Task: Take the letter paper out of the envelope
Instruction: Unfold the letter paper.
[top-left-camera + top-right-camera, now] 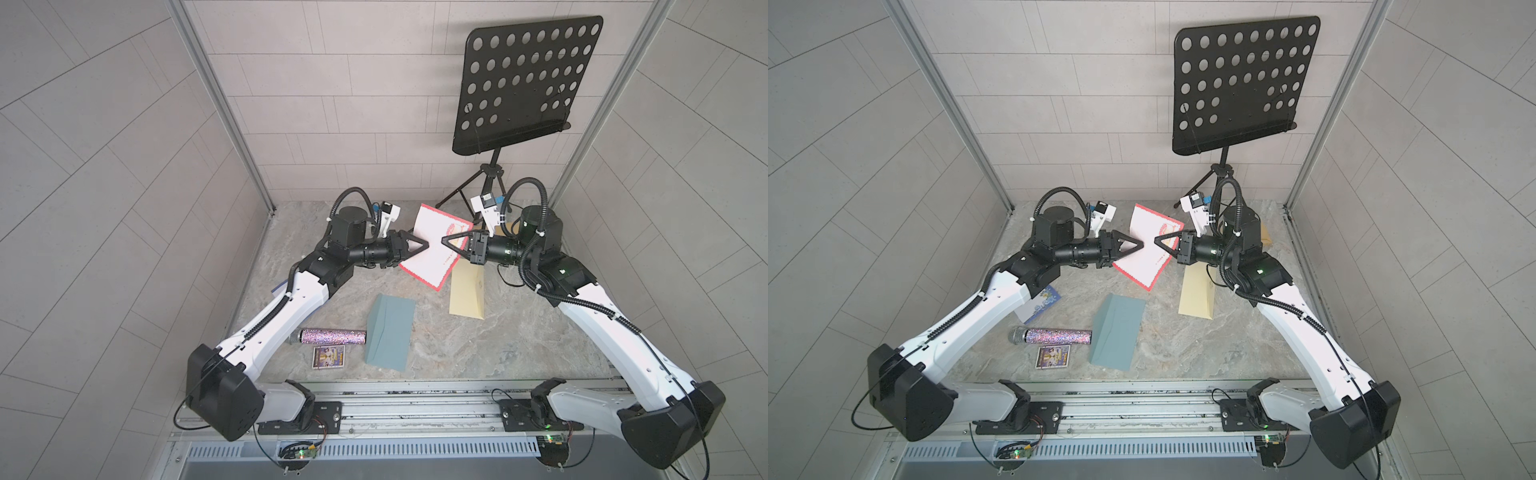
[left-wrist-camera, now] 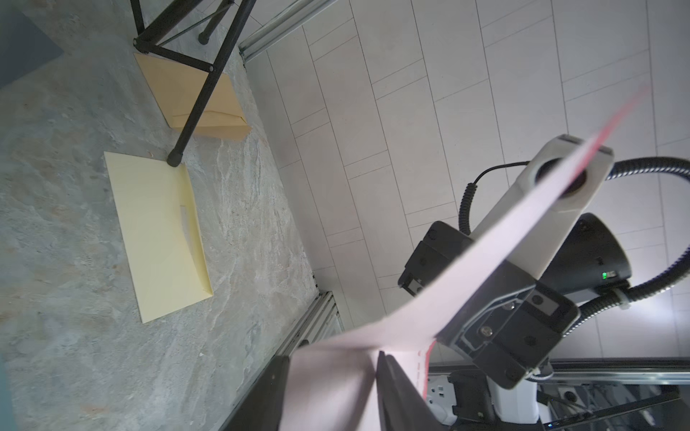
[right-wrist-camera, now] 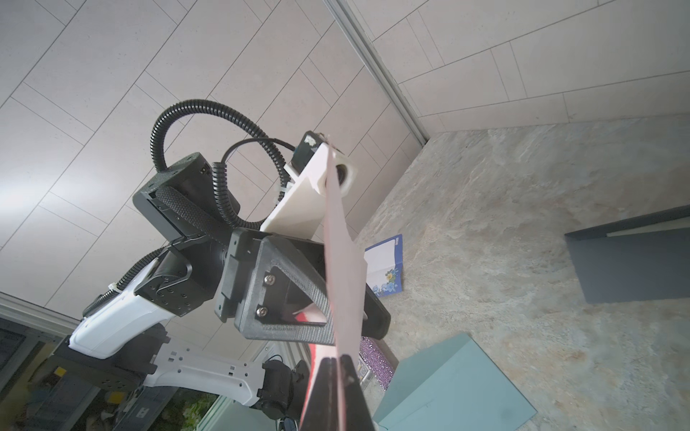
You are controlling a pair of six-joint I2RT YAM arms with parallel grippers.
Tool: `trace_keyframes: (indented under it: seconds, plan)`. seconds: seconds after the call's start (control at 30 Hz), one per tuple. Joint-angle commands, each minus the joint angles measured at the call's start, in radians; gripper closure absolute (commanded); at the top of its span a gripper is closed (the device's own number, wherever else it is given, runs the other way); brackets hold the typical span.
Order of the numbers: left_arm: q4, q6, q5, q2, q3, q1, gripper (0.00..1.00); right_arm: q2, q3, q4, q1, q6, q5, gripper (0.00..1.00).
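paper [image 1: 432, 266] is out of the envelope and in the air above the desk [image 1: 519, 340], touching no envelope. White sheet with a red border, tilted, slightly curved in the left wrist view [image 2: 478, 276].

right pincer [image 1: 444, 240]: jaws together, clamped on the paper's right-hand side. In the right wrist view the sheet comes straight out from between the two fingers [image 3: 351, 395].

left pincer [image 1: 426, 245]: on the opposite side of the sheet, tip to tip with the right one in both top views [image 1: 1140, 246]. Jaws are apart, one finger on each face of the paper [image 2: 395, 395]. There's a gap, so no clamp visible.

yellow envelope [image 1: 467, 299]: flat on the desk, below the right pincer and just beside the paper's lower corner. A foot of the stand [image 1: 528, 83] sits at its far edge in the left wrist view [image 2: 160, 239]. Can't tell which envelope the sheet came from.

Rest of the desk:
- tan envelope [image 2: 175, 86], under the stand legs, behind the yellow one
- teal envelope [image 1: 390, 336], centre front, well apart from the paper
- glitter mic [image 1: 332, 336], lying just beside the teal envelope's left edge
- small card [image 1: 329, 357], near the mic on the front side
- blue card [image 1: 1040, 305], partly under the left arm
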Motion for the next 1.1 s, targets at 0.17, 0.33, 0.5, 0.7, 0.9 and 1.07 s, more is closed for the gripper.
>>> trace_keyframes:
  seconds: [0.17, 0.33, 0.5, 0.7, 0.9, 1.07]
  plan:
    - [0.064, -0.036, -0.007, -0.042, -0.021, -0.003, 0.97, 0.043, -0.008, 0.034, -0.014, 0.094, -0.02, 1.0]
    - [0.118, -0.122, -0.077, -0.065, -0.047, -0.003, 1.0, 0.063, 0.008, -0.027, -0.02, 0.112, 0.034, 0.75]
    - [0.2, -0.24, -0.185, -0.086, -0.077, -0.003, 1.0, 0.031, -0.081, 0.123, -0.008, 0.24, 0.05, 0.46]
    - [0.278, -0.306, -0.168, -0.05, -0.093, -0.004, 1.0, 0.034, -0.15, 0.286, 0.009, 0.367, 0.102, 0.47]
    - [0.319, -0.334, -0.168, -0.036, -0.101, -0.007, 1.0, 0.063, -0.13, 0.326, 0.02, 0.386, 0.125, 0.49]
    - [0.319, -0.333, -0.172, -0.036, -0.108, -0.007, 1.0, 0.08, -0.127, 0.357, 0.021, 0.414, 0.125, 0.58]
